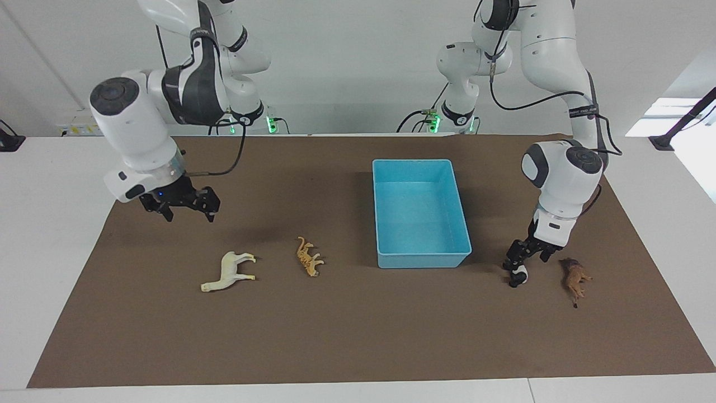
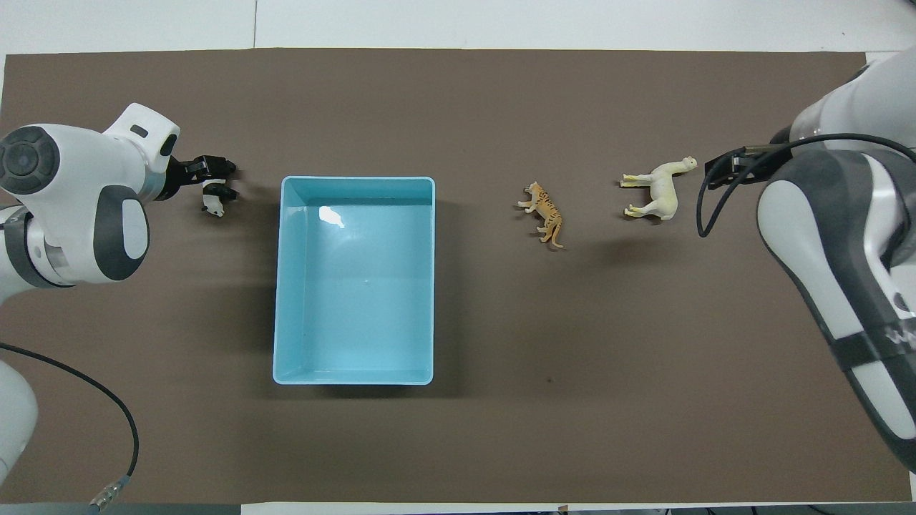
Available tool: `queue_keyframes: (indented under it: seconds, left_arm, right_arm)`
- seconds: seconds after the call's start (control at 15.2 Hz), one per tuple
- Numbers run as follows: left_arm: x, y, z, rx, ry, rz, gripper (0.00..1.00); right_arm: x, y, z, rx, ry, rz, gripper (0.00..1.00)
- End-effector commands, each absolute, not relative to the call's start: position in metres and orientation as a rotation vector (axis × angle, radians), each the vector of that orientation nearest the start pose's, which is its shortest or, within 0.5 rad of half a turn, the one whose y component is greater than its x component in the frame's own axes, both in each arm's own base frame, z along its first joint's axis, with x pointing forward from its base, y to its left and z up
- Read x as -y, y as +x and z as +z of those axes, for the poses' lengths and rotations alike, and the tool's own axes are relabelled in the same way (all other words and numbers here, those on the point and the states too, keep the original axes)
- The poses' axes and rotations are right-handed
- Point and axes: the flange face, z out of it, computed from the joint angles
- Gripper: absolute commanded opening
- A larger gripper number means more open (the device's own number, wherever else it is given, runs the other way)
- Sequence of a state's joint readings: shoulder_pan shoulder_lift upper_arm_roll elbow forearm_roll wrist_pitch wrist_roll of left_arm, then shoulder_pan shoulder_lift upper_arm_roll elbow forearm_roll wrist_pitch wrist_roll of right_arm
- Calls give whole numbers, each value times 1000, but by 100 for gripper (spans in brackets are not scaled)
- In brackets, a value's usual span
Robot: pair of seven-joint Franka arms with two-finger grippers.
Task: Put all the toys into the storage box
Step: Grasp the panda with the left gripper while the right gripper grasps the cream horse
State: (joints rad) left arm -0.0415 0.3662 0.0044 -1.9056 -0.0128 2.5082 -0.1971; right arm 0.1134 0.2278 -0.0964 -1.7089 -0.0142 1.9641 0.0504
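The left gripper [image 1: 520, 263] is down at the panda [image 1: 519, 275], its fingers spread around the toy and not yet pinching it. The lion [image 1: 575, 277] lies just beside it, toward the left arm's end of the surface, so a crooked closure could knock the panda over or nudge the lion. The right gripper [image 1: 187, 206], fingers spread and empty, hangs above the mat near the horse [image 1: 229, 271]; the tiger [image 1: 308, 256] lies between the horse and the box [image 1: 419, 254]. The box holds no toys. A poor pinch on smooth plastic may drop the panda short of the rim.
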Motion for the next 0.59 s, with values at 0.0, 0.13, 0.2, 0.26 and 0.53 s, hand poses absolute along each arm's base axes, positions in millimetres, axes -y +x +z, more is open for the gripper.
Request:
queue_keyframes:
  seconds: [0.0,0.13,0.2,0.26,0.53]
  left_arm:
    - [27,654,323,262,-3135,-403,100]
    - [35,653,317,243,-3138,-393,100]
    - [36,652,313,241,-3139,-383,100]
    - [36,652,312,239,-3139,-383,100]
    - [34,651,306,231,-3139,-378,100]
  right_arm:
    - [-36,643,428,8,-3172,-90,100]
    - [-39,653,398,22,-3177,-91,100]
    - [-40,657,385,31,-3179,-93,100]
    - [-42,661,371,50,-3179,-103,100]
    - [-54,664,347,123,-3182,-91,100]
